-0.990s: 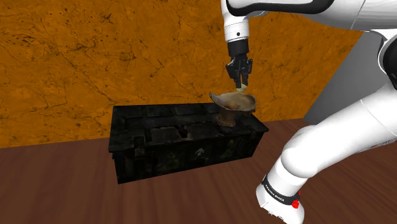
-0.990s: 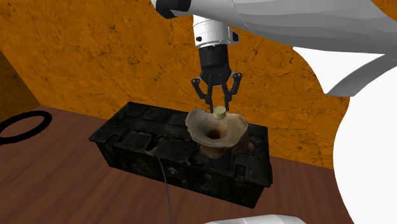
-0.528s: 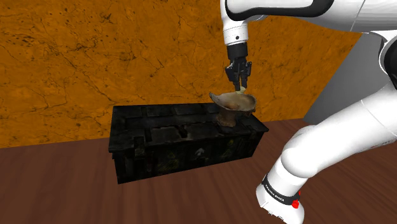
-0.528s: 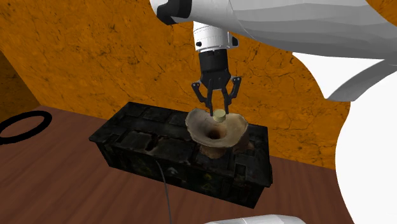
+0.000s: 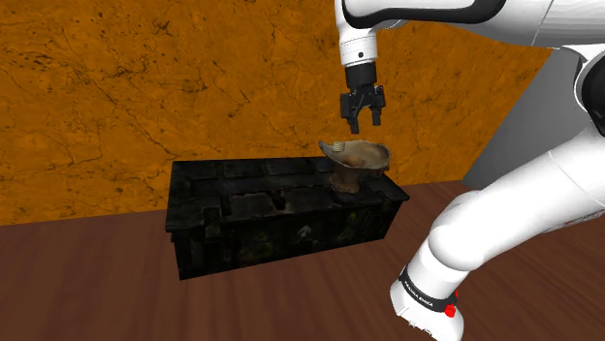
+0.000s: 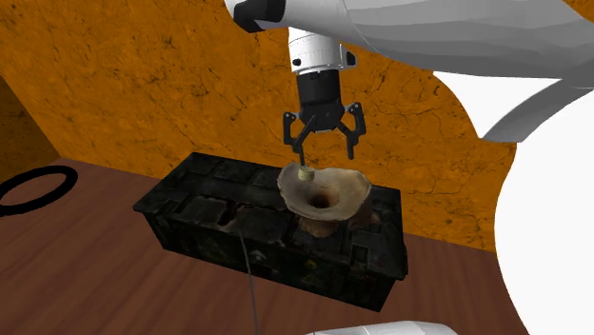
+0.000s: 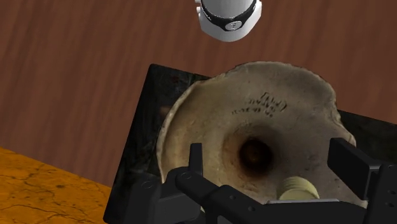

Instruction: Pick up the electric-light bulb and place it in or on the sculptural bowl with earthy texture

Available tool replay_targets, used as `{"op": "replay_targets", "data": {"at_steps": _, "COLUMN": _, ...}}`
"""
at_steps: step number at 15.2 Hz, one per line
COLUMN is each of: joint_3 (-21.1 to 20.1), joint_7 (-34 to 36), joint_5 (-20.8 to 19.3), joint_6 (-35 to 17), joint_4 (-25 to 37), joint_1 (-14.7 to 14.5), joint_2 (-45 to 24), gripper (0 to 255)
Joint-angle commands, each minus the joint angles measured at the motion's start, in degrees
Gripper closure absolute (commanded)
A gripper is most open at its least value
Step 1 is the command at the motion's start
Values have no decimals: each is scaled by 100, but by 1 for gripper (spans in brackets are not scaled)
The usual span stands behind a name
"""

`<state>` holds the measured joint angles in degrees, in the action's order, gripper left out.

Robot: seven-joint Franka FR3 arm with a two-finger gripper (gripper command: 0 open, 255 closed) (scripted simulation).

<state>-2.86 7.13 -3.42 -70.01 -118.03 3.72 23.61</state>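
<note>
One gap matters here: the bulb (image 6: 305,175) lies below the hand (image 6: 324,145), apart from both fingertips. In the second exterior view it sits just under the finger on that view's left. It rests inside the bowl (image 6: 357,190), on the inner slope near the rim at the picture's centre, not down in the dark hollow at the middle. In the wrist view its ribbed screw cap faces up toward the camera, close by one finger. Its long axis therefore seems to run steeply up out of the bowl, though I cannot tell how much it leans. The bowl stands on a dark chest (image 6: 209,214) set on the wooden floor (image 6: 95,276) before an orange wall.

The hand hangs straight down from the arm, upper middle of both outside views, its fingers spread wide and holding nothing. The placing looks done. I judge that only a straight lift away is left. Any sideways drift risks a fingertip clipping the cap or rim and rolling the bulb.
</note>
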Motion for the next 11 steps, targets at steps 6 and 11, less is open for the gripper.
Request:
{"op": "replay_targets", "data": {"at_steps": 6, "joint_3": -37, "joint_7": 11, "joint_5": -2, "joint_6": 560, "joint_4": 980, "joint_1": 0, "joint_2": -422, "gripper": 0}}
{"op": "replay_targets", "data": {"at_steps": 11, "joint_3": -37, "joint_7": 11, "joint_5": -2, "joint_6": 560, "joint_4": 980, "joint_1": 0, "joint_2": -422, "gripper": 0}}
